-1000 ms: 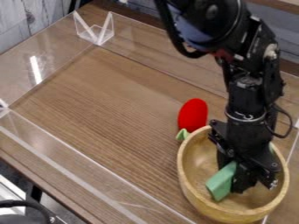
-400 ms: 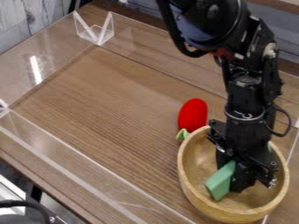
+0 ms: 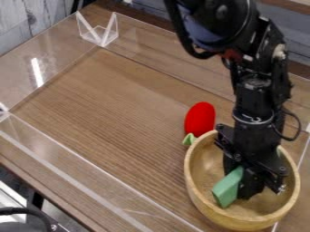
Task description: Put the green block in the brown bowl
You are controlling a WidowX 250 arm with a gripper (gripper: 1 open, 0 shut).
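The brown bowl (image 3: 206,201) sits at the lower right of the wooden table, light tan with a thick rim. Inside it the mint-green block (image 3: 229,188) stands tilted, its upper end between the black fingers of my gripper (image 3: 246,173). The gripper points almost straight down into the bowl and is shut on the block. The block's lower end rests on or close above the bowl's floor; contact cannot be made out.
A red rounded item with a green stem (image 3: 198,118) lies just outside the bowl's far-left rim. Clear acrylic walls (image 3: 36,72) border the table at left and back, with a clear bracket (image 3: 97,30) at the far corner.
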